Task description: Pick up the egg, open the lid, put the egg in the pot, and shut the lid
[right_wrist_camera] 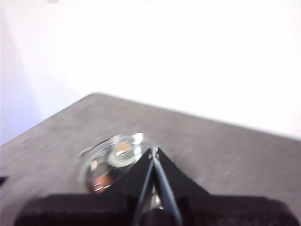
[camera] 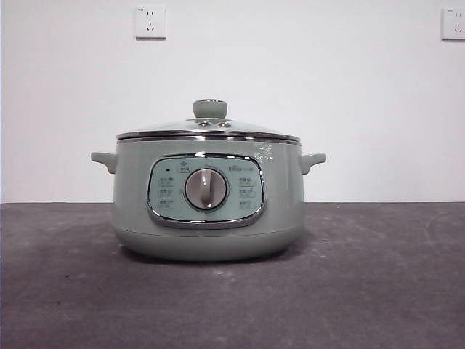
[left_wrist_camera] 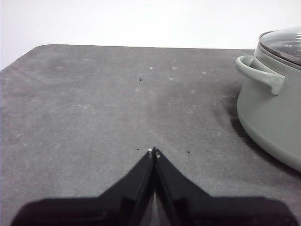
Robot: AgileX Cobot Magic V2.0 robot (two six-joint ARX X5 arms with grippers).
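Note:
The pale sage-green pot (camera: 207,233) stands mid-table with the glass lid (camera: 209,128) resting on it, knob up. No gripper shows in the front view. My left gripper (left_wrist_camera: 154,151) is shut and empty, low over the bare table beside the pot (left_wrist_camera: 273,113). My right gripper (right_wrist_camera: 154,151) is shut and empty, high above the table, looking down on the lid (right_wrist_camera: 113,162) in a blurred picture. A small reddish-brown spot (right_wrist_camera: 98,181) shows through the glass; it may be the egg, but the blur hides its shape. The egg shows nowhere else.
The dark grey table (camera: 378,291) runs to a white wall with two sockets (camera: 150,22). The table's far edge (left_wrist_camera: 117,46) shows in the left wrist view.

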